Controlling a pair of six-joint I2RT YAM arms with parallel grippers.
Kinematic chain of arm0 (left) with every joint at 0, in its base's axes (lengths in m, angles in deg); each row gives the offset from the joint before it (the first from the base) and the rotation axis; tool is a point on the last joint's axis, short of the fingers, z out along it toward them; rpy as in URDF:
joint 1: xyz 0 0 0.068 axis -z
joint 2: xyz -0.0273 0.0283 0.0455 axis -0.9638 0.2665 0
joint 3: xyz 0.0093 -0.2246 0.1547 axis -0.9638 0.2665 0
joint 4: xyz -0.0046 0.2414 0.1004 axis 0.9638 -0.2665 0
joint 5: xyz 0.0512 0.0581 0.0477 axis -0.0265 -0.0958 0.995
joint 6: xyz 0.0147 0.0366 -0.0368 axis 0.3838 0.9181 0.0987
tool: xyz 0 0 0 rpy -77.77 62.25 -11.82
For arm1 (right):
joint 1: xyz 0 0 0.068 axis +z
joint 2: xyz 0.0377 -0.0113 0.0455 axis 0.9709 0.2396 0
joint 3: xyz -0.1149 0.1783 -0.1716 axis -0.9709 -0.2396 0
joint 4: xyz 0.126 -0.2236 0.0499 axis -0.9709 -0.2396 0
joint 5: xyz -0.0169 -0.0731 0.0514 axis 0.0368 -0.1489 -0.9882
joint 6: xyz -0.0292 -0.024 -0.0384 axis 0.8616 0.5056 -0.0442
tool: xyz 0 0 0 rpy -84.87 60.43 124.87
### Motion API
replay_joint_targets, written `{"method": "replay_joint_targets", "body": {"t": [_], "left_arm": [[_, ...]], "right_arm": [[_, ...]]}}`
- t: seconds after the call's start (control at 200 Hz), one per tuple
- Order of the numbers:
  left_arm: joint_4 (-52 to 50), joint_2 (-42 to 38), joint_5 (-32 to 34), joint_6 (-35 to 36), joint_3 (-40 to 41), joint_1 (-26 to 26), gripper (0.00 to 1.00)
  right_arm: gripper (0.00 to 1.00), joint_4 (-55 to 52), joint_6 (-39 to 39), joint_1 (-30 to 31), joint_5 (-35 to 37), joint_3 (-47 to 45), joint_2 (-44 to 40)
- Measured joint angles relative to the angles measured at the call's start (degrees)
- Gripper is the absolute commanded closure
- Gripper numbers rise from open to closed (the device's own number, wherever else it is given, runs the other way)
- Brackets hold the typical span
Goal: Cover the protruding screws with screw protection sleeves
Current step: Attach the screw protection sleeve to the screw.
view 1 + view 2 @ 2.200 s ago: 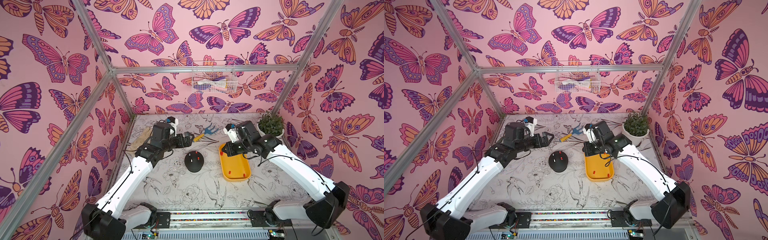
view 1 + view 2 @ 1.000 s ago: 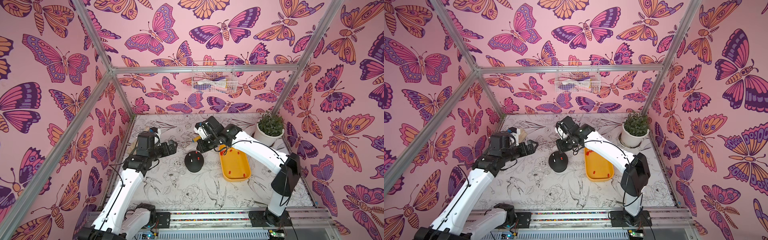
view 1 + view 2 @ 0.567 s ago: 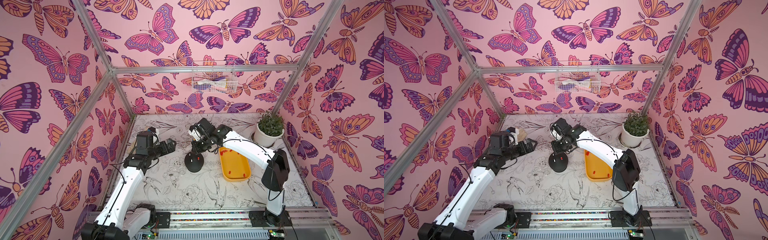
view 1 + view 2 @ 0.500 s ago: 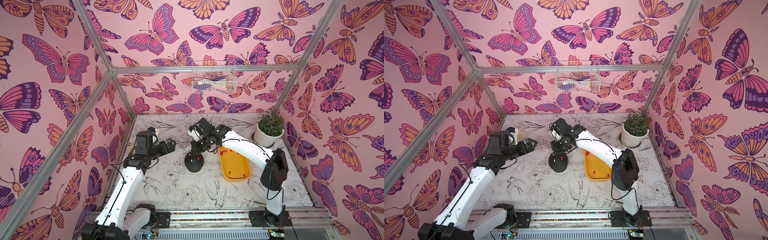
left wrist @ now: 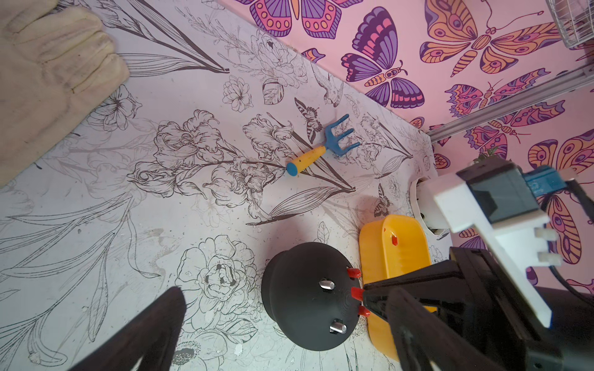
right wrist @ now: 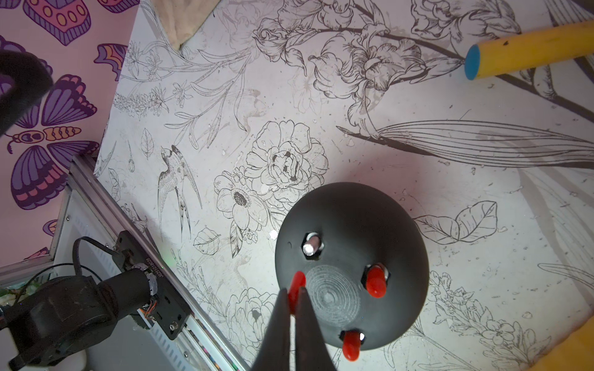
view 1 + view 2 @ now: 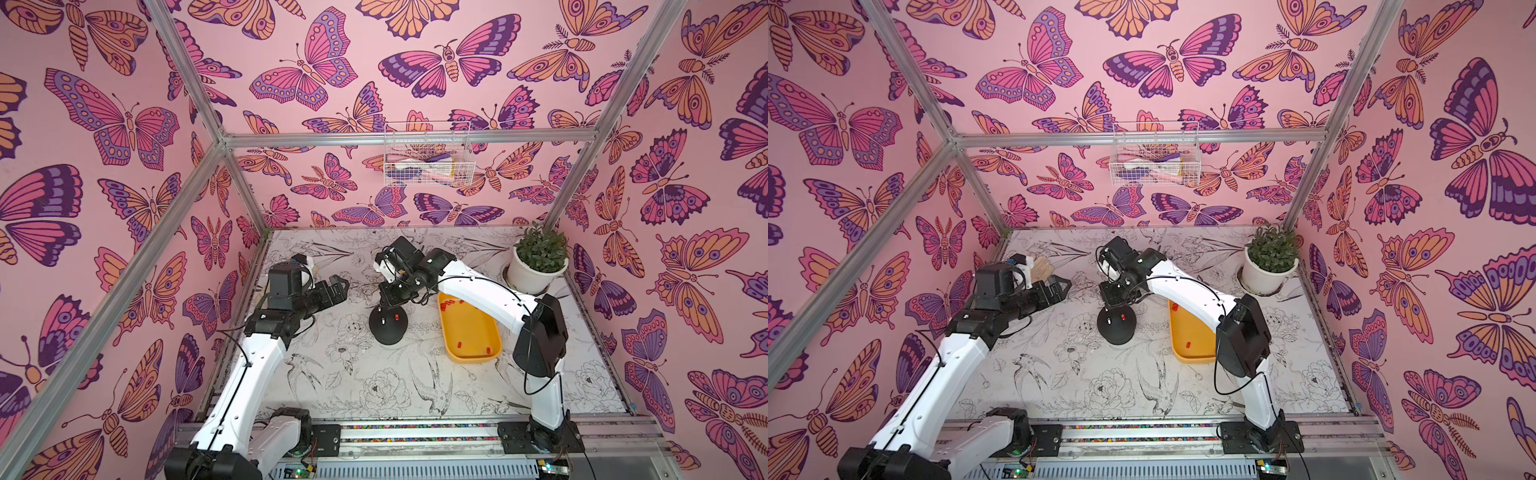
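A black dome [image 7: 387, 328] [image 7: 1116, 328] stands mid-table. In the left wrist view two bare protruding screws [image 5: 326, 284] [image 5: 337, 327] stick up from it. Two red screw protection sleeves [image 6: 376, 282] [image 6: 350, 347] sit on other screws. My right gripper [image 6: 293, 294] [image 7: 390, 304] is shut on a third red sleeve [image 6: 296, 284], held just over the dome top; what lies beneath it is hidden. More red sleeves [image 7: 446, 306] lie in the yellow tray [image 7: 473, 332]. My left gripper [image 7: 340, 286] [image 5: 286, 290] hangs open and empty to the left of the dome.
A potted plant [image 7: 538, 262] stands at the back right. A blue and yellow toy rake [image 5: 321, 147] lies behind the dome, and a pale glove [image 5: 48, 74] sits at the back left. A wire basket [image 7: 426, 160] hangs on the back wall.
My right arm swung from the yellow tray over to the dome with the sleeve, then nearly stopped. My left arm drew back to the left.
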Motion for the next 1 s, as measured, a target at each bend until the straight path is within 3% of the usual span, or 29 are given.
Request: {"method": "replay_joint_targets", "body": {"t": [1.002], "left_arm": [[0.15,0.00,-1.07,-0.44,0.31,-0.72,0.00]], "right_arm": [[0.93,-0.70,0.13,0.00,-0.26,0.66,2.05]]}}
